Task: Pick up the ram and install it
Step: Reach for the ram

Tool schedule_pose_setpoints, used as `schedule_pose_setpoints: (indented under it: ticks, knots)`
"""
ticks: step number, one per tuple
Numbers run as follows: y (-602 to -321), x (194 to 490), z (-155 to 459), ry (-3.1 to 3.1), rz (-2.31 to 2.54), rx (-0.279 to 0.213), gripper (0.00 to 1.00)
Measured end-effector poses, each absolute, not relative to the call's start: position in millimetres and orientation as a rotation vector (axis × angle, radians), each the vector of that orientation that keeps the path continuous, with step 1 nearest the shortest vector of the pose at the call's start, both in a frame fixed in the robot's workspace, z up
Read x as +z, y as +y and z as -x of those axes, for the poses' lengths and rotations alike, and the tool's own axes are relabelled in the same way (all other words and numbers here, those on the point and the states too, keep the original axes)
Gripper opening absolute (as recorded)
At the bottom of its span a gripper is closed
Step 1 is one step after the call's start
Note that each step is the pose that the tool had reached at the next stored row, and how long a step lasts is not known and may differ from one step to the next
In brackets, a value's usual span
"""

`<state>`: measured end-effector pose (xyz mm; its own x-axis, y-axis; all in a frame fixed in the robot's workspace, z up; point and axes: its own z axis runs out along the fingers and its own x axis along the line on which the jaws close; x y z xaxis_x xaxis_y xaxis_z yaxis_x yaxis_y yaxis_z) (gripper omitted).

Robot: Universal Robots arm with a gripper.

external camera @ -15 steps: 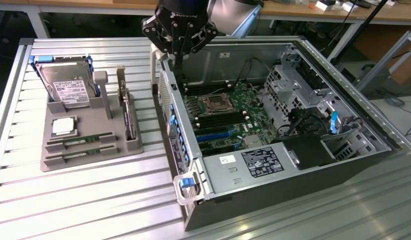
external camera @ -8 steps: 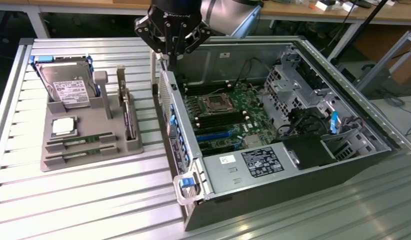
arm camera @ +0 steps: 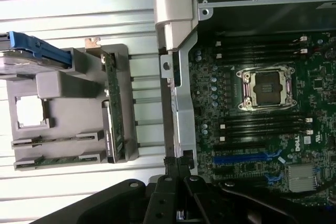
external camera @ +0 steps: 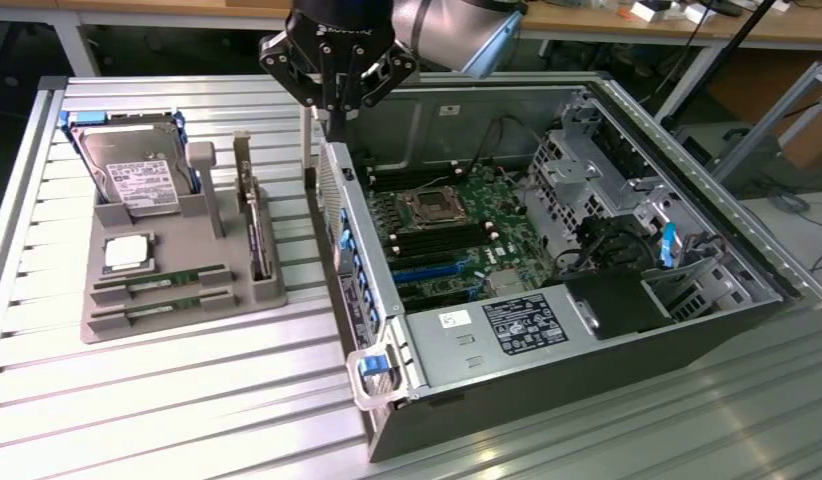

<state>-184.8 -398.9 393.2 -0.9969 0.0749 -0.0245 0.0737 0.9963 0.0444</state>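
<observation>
**Ram not picked, gripper empty over the case wall**

I'm reading this as the very start: nothing is done yet as far as I can tell.

- The ram is sitting in the tray, in the slots along the tray edge opposite the drive. I'm counting two sticks lying there, side by side.
- The long black slots on either side of the socket on the board are looking empty to me, so I'm judging that both the pick and the install are left.

Pose:

- The arm is reaching in from the table's far edge, with the wrist pointing straight down.
- The gripper is hanging just above the case wall that faces the tray, toward that wall's far end.
- Its fingers are pressed together and I'm seeing nothing pinched between them.
- It's sitting well apart from the ram, which is at the other end of the tray.
- In the wrist view the tips are lining up over the case wall, with the tray on one side and the board on the other.
</observation>
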Motion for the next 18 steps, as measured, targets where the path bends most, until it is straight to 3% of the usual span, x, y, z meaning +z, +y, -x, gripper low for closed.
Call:
schedule_pose_setpoints:
  ticks: [18]
  knots:
    - [-399, 393, 203, 3.113, -0.116, 0.068, 0.10]
